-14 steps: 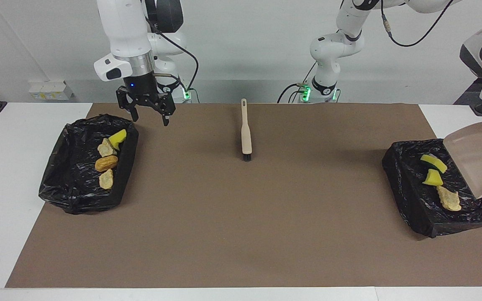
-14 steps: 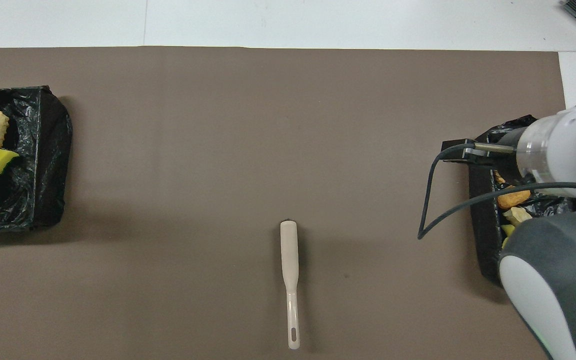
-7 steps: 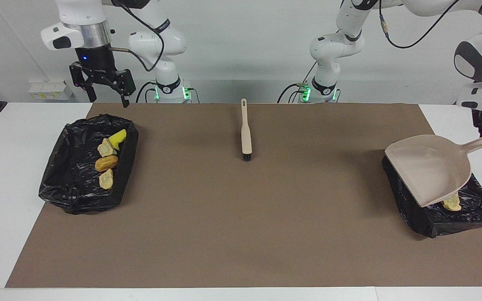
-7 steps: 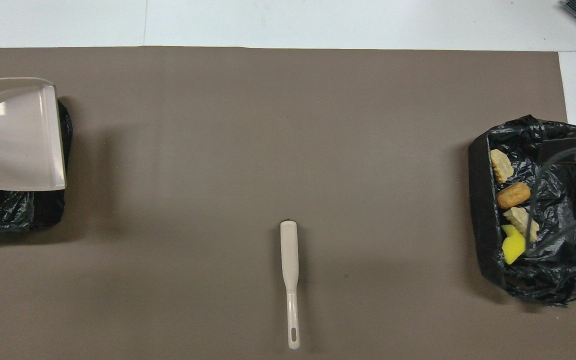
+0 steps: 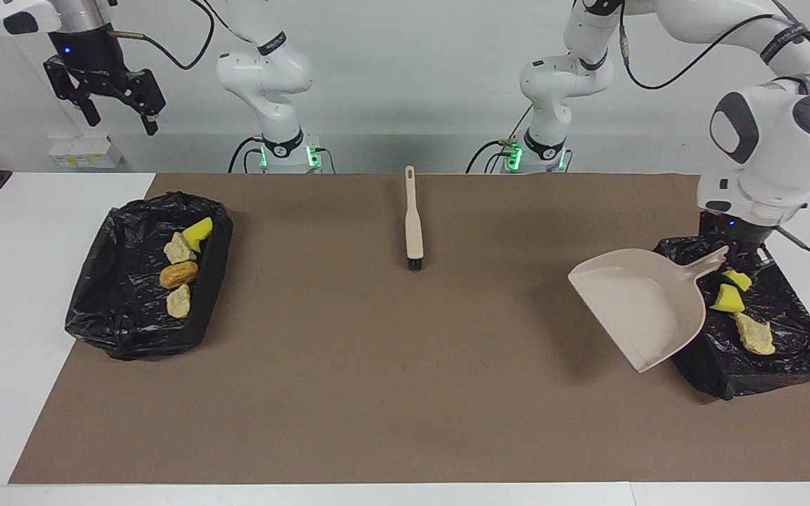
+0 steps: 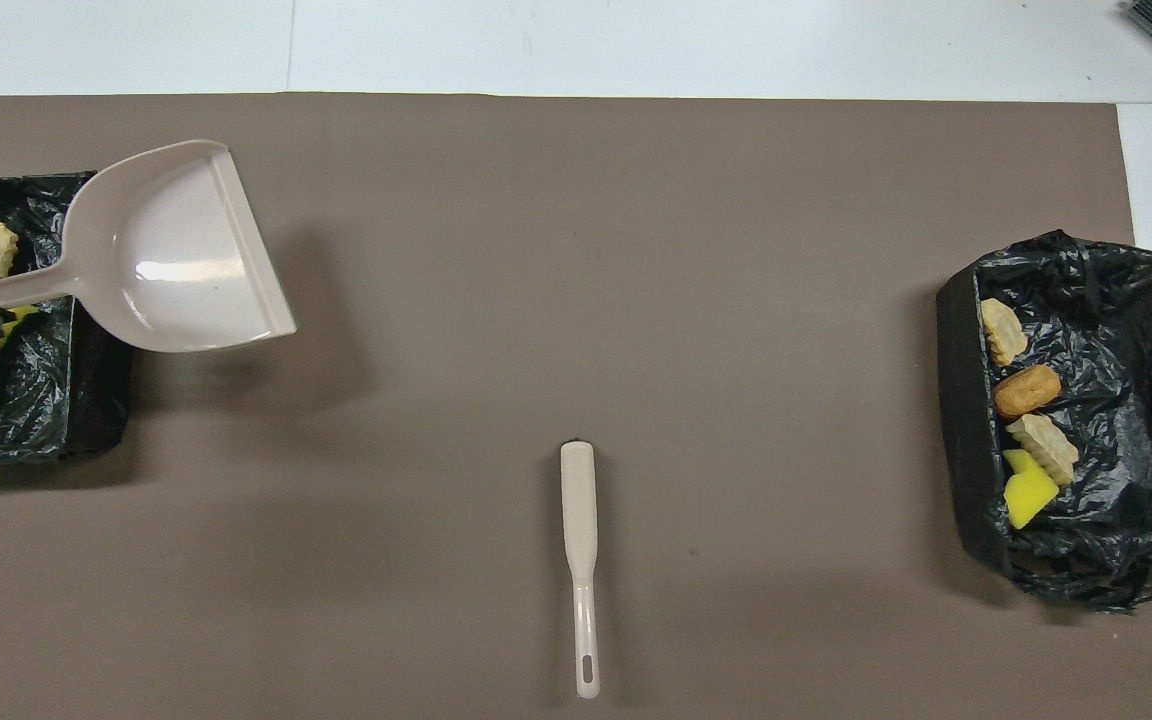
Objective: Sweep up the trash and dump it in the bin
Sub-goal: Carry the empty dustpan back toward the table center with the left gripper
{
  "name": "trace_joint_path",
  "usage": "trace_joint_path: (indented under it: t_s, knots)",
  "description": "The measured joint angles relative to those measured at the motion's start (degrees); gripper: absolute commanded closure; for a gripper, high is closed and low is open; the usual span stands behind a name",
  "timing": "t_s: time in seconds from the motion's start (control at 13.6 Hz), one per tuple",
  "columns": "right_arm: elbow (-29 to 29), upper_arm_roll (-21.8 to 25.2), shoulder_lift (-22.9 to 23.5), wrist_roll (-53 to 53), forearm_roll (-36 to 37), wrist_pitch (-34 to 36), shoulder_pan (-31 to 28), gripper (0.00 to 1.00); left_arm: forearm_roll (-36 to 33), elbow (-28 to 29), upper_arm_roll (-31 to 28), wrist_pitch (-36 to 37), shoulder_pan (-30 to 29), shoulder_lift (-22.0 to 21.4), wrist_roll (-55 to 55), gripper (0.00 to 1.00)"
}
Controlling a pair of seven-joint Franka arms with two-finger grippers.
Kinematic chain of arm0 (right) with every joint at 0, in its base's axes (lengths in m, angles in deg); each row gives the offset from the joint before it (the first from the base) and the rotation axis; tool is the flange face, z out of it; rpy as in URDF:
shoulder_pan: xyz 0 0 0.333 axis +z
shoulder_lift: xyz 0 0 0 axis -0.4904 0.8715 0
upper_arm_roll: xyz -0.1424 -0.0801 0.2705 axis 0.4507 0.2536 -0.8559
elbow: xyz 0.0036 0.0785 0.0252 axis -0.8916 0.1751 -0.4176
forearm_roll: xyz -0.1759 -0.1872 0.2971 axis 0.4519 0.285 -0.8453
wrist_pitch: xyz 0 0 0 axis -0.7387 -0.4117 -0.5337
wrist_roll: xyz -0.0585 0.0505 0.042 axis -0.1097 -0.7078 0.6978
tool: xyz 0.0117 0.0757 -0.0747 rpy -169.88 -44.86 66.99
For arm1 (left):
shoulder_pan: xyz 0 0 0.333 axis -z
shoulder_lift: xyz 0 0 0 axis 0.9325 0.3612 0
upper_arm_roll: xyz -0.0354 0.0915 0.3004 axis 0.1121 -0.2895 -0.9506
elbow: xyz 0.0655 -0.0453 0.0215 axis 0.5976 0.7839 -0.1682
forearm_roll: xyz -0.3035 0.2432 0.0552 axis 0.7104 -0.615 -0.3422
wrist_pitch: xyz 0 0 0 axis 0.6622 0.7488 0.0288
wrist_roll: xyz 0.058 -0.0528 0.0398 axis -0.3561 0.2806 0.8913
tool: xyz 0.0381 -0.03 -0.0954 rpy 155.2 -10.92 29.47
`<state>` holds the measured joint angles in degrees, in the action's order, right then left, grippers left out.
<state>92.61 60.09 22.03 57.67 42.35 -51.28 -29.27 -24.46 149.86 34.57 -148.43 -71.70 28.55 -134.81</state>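
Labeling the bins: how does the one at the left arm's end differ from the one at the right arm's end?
1. The bin at the left arm's end holds three scraps: two yellow sponge chunks and a pale lump; the bin at the right arm's end holds four, including the orange-brown lump.
2. The first has the dustpan raised beside it, its handle in the left hand; nothing hangs over the second.
Both are lined with black plastic.

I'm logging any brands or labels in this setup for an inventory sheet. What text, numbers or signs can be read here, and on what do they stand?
None can be read.
Brush, dustpan, both black bins: no print shows.
Dark bands on the robots' arm joints: pale marks, too small to read.
White box on the wall ledge: nothing legible.
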Motion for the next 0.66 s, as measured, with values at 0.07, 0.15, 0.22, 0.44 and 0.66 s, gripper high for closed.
trace_joint_path:
  t_s: [0.07, 0.15, 0.22, 0.44, 0.66]
  knots:
    - [1.81, 0.73, 0.35, 0.0, -0.02, -0.31, 1.36, 0.0, 0.01, 0.91, 0.07, 0.07, 2.5, -0.07, 5.98, 1.0]
    - [3.53, 1.85, 0.92, 0.0, -0.02, -1.39, 3.3, 0.0, 0.01, 1.83, 0.15, 0.15, 5.05, -0.12, 11.6, 1.0]
    - [4.72, 2.73, 1.53, 0.0, -0.02, -2.68, 4.51, 0.0, 0.04, 2.62, 0.2, 0.18, 7.17, -0.16, 16.54, 1.0]
    - [5.73, 3.57, 2.87, 0.0, -0.48, -3.69, 4.93, 0.0, 0.32, 4.84, 0.33, 0.16, 13.48, -0.17, 32.9, 1.0]
    - [6.08, 3.49, 2.99, 0.0, -1.6, -3.55, 4.92, 0.0, 3.77, 6.1, 0.42, -0.11, 20.52, -0.08, 50.09, 1.0]
